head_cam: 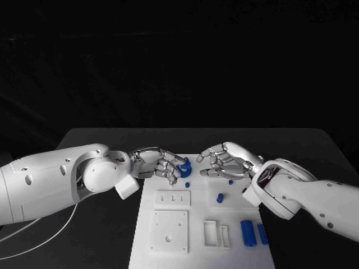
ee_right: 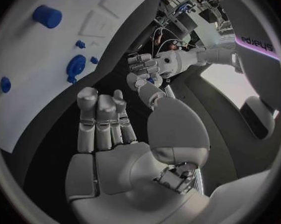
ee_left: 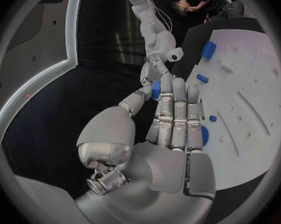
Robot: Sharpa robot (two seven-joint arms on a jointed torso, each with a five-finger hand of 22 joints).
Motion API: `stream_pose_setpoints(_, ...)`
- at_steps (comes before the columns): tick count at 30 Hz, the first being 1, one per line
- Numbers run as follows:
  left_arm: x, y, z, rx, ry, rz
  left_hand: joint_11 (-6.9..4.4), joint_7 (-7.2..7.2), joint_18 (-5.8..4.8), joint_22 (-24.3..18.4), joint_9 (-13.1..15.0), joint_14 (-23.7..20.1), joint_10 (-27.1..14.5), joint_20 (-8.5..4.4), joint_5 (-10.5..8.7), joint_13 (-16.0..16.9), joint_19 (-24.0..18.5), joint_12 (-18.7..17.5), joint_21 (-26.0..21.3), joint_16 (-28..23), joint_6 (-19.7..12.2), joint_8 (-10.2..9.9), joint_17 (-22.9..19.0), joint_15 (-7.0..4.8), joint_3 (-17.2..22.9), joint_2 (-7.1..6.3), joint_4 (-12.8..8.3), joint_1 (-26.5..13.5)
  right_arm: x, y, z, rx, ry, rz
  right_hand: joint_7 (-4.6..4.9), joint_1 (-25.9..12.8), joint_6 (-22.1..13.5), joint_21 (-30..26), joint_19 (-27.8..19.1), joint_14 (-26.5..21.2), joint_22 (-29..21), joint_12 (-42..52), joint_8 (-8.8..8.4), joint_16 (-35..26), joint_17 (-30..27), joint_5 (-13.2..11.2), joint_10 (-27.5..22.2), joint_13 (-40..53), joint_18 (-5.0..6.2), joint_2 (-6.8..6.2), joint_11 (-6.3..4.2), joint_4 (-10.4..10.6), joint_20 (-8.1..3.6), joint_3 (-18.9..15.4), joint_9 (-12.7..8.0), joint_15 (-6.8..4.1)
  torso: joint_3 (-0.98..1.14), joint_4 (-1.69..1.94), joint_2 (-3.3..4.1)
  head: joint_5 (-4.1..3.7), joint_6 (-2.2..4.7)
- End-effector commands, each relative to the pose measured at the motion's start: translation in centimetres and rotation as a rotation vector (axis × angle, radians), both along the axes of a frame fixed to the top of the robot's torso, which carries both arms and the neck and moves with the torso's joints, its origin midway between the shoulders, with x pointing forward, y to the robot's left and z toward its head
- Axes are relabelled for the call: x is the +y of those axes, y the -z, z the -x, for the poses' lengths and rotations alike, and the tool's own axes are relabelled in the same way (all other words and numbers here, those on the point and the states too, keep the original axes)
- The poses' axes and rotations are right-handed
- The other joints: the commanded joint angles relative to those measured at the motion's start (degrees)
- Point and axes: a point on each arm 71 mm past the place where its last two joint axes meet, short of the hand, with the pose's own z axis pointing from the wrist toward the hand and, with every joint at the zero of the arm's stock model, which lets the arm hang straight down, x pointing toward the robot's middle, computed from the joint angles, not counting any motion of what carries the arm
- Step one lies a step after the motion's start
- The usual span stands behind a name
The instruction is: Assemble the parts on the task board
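Pinching a small blue part [head_cam: 185, 166] between thumb and fingertips, my left hand [head_cam: 157, 163] sits just left of the head view's centre, over the top edge of the board [head_cam: 197, 246]. The left wrist view shows that same part [ee_left: 155, 90] at my fingertips. My right hand [head_cam: 225, 160] is just right of centre, close to the left one but apart from it, its fingers curled in toward the palm; I cannot tell whether they hold anything. In the right wrist view my right fingers [ee_right: 103, 119] rise side by side, bent at the tips, with nothing plainly in them.

Outward from the hands, the board runs down the middle of the head view to the bottom edge. A short blue peg [head_cam: 220, 197] stands on it below my right hand, and two blue cylinders [head_cam: 247, 232] lie side by side in the lower right of the board. White blocks [head_cam: 171, 231] lie in its lower left.
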Motion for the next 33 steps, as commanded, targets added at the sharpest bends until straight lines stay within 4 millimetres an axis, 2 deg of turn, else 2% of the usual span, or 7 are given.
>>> stream_pose_setpoints(1,-0.3,-0.4,0.3,0.000,0.034,0.071,0.02,-1.96,0.29,-0.08,0.68,-0.28,-0.14,0.00,-0.59,0.11,-0.42,-0.29,-0.36,-0.30,1.81,0.08,0.12,0.04,0.13,0.90,0.20,-0.12,0.1,-0.9,0.6,-0.147,-0.007,-0.025,0.24,0.70,0.87,-0.31,-0.02,0.12,0.98,0.26,0.28,0.04,-0.06,-0.43,0.10,-0.11,4.91,0.11,-0.57,0.10,0.30,0.49,0.01,-0.49,0.04,-0.01,-0.03,0.03,0.00)
stream_pose_setpoints(6,-0.1,-0.3,0.3,0.005,0.034,0.074,-0.12,-2.10,0.30,-0.14,1.67,-0.07,0.12,-0.09,-1.10,0.40,-0.33,-0.19,-0.29,-0.14,2.10,0.24,0.48,-0.07,0.13,1.55,0.31,-1.38,0.3,-1.4,1.0,-0.201,-0.007,-0.054,0.05,1.41,1.29,-0.28,0.28,0.28,0.92,0.23,0.45,0.02,-0.14,-0.91,0.48,-0.40,4.91,-0.34,-0.77,0.21,0.35,1.26,-0.08,-0.69,0.02,0.03,-0.05,0.03,-0.04)
stream_pose_setpoints(7,-0.1,-0.3,0.3,0.008,0.038,0.076,-0.32,-2.36,0.56,-0.31,2.26,0.10,0.38,-0.29,-6.98,0.58,-0.16,-0.05,-0.36,0.08,2.35,0.46,0.73,-0.25,2.89,0.69,0.82,-0.51,0.3,-1.5,1.1,-0.209,-0.012,-0.052,0.03,1.46,1.35,-0.28,0.33,0.30,0.91,0.22,0.48,0.02,-0.16,-0.98,0.52,-0.43,4.91,-0.39,-0.79,0.24,0.36,1.35,-0.09,-0.70,0.01,0.01,-0.07,0.04,-0.05)
stream_pose_setpoints(8,-0.1,-0.3,0.3,0.007,0.040,0.076,-0.32,-2.35,0.34,-0.46,2.83,0.17,0.46,-0.22,-8.16,0.74,-0.07,-0.01,-0.42,0.17,2.39,0.39,0.93,-0.27,5.62,-0.09,2.11,-1.15,0.4,-1.5,1.2,-0.212,-0.017,-0.050,0.02,1.49,1.38,-0.28,0.34,0.31,0.91,0.21,0.49,0.01,-0.17,-1.03,0.55,-0.47,4.91,-0.43,-0.80,0.24,0.37,1.42,-0.10,-0.71,0.01,0.01,-0.07,0.04,-0.05)
stream_pose_setpoints(12,-0.1,-0.3,0.3,0.009,0.038,0.074,-0.42,-2.39,0.06,0.03,5.21,0.29,0.64,-0.53,-7.88,1.58,-0.04,0.47,0.40,0.81,2.47,0.16,2.06,-0.51,9.19,-0.26,1.86,-4.07,0.6,-1.6,1.4,-0.221,-0.033,-0.046,0.01,1.64,1.39,-0.39,0.29,0.24,0.86,0.06,0.47,-0.12,-0.25,-1.24,0.54,-0.62,4.91,-0.68,-0.81,0.27,0.46,1.74,-0.18,-0.73,0.00,-0.02,-0.05,0.07,-0.04)
stream_pose_setpoints(24,0.1,-0.2,0.2,0.005,0.025,0.062,-0.83,-2.67,-0.07,0.37,8.20,0.53,0.62,-0.91,-4.66,3.09,-0.01,2.16,1.22,1.66,2.89,-0.06,3.70,-0.91,10.66,-0.14,0.82,-6.07,1.5,-1.7,1.9,-0.255,-0.068,-0.034,-0.28,2.30,2.36,-0.50,0.30,0.26,0.86,-0.08,0.96,-0.25,-0.36,-1.58,0.66,-0.89,4.91,-0.86,-1.07,0.22,0.60,2.47,-0.15,-0.95,-0.06,0.06,-0.01,-0.04,-0.35)
stream_pose_setpoints(33,0.2,-0.2,0.2,0.003,0.026,0.057,-0.87,-2.73,-0.08,0.38,8.59,0.54,0.57,-0.97,-4.31,3.29,0.00,2.39,1.31,1.71,2.97,-0.12,3.89,-0.96,10.80,-0.18,0.71,-6.21,2.1,-1.9,2.3,-0.276,-0.082,-0.050,-0.74,2.58,3.58,-0.50,0.37,0.30,0.91,-0.11,1.59,-0.30,-0.42,-1.95,0.79,-1.06,4.91,-0.90,-1.50,0.20,0.67,2.82,-0.02,-1.36,-0.06,0.10,0.00,0.04,-0.44)
